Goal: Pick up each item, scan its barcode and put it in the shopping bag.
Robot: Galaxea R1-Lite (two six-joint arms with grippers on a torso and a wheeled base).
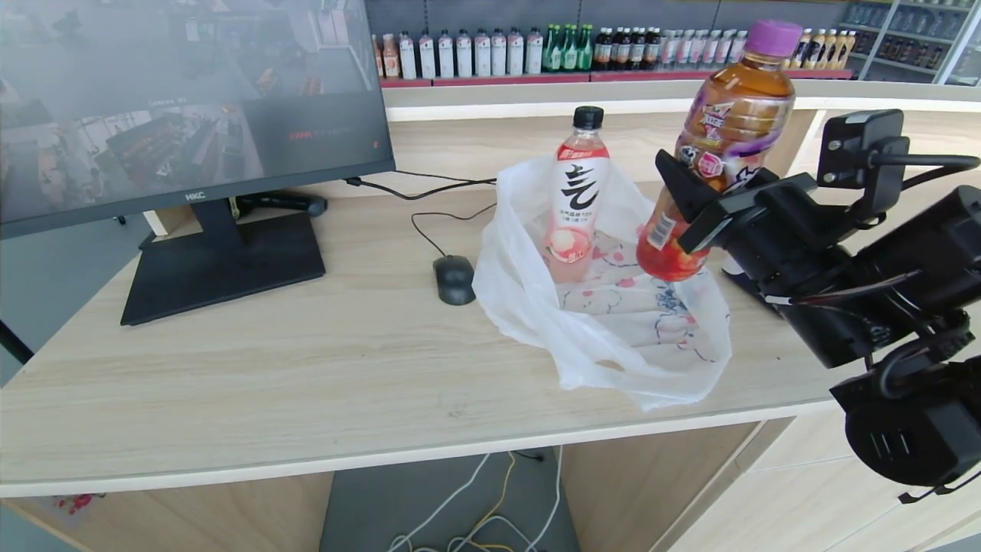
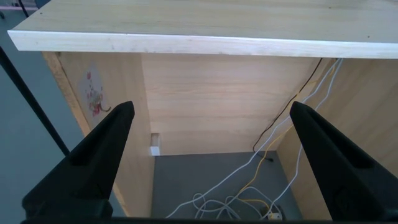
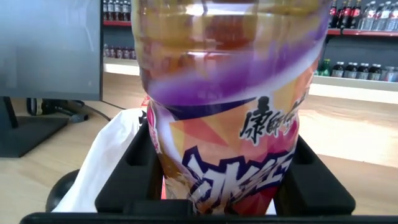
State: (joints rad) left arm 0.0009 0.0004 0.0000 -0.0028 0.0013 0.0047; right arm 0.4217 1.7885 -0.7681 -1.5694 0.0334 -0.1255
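Note:
My right gripper (image 1: 693, 203) is shut on an amber tea bottle (image 1: 716, 146) with a purple cap, held tilted in the air over the right side of the white shopping bag (image 1: 605, 307). The same bottle (image 3: 227, 106) looms close between the black fingers (image 3: 134, 168) in the right wrist view. A pink drink bottle (image 1: 576, 199) with a black cap stands upright inside the bag. My left gripper (image 2: 211, 162) hangs open below the counter's front edge (image 2: 199, 43), holding nothing.
A monitor (image 1: 184, 100) on a black stand sits at the left of the wooden counter (image 1: 306, 368). A handheld scanner (image 1: 283, 203) lies behind the stand, and a black mouse (image 1: 454, 280) lies left of the bag. Cables (image 2: 249, 186) hang under the counter.

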